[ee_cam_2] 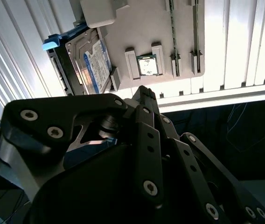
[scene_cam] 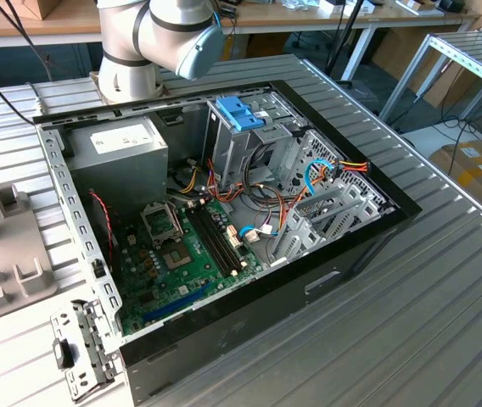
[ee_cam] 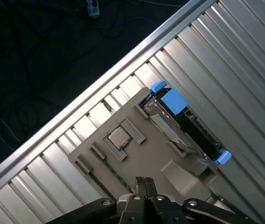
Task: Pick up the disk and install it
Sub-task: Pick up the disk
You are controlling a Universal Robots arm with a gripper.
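My gripper (ee_cam: 144, 181) is closed with its two fingertips pressed together and nothing between them. In both wrist views it hangs above a grey fixture plate (ee_cam: 146, 161) and touches nothing on it. The disk (ee_cam: 184, 122) stands on its short end in a slot at one side of that plate, its light-blue rails along its sides, off to one side of my fingertips. Near the middle of the plate a square processor chip (ee_cam: 119, 137) lies flat in its own raised nest, between the disk and the plate's far slots. The plate rests on a ribbed metal table (ee_cam: 226, 56).

In the exterior view my arm (scene_cam: 152, 38) rises behind an open computer case (scene_cam: 343, 254). Inside are a green motherboard (scene_cam: 177, 263) and a tall metal cage carrying a bright-blue bracket (scene_cam: 239, 112).
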